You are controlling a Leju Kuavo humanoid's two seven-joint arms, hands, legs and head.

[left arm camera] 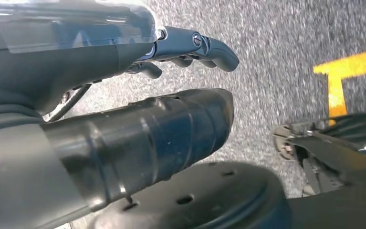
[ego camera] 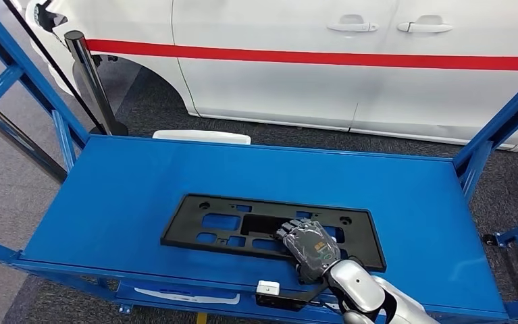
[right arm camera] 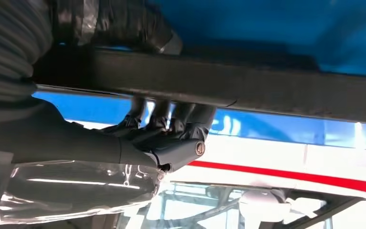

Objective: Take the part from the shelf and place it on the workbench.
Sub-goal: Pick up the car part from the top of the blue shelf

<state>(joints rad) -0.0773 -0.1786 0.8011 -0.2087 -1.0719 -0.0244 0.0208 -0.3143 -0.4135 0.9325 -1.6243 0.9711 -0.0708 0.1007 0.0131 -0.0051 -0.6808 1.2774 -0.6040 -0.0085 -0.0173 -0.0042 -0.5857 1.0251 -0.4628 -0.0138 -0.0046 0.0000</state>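
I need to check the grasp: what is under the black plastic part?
The flat black plastic part lies on the blue metal shelf. The right robot hand grips its near edge; the shelf beneath there is hidden.

Bare blue surface (ego camera: 127, 196) open all round black part (ego camera: 195, 226); blue side frames (ego camera: 489, 145) bound both ends; white car (ego camera: 350, 61) stands beyond.

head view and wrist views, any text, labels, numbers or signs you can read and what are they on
No text reads in any view.
Back of the right hand: a small coloured label, too small to read.
Black part on the blue shelf: no legible marking.
White car: a red stripe, no lettering.
Floor in the left wrist view: yellow line, a marking without words.
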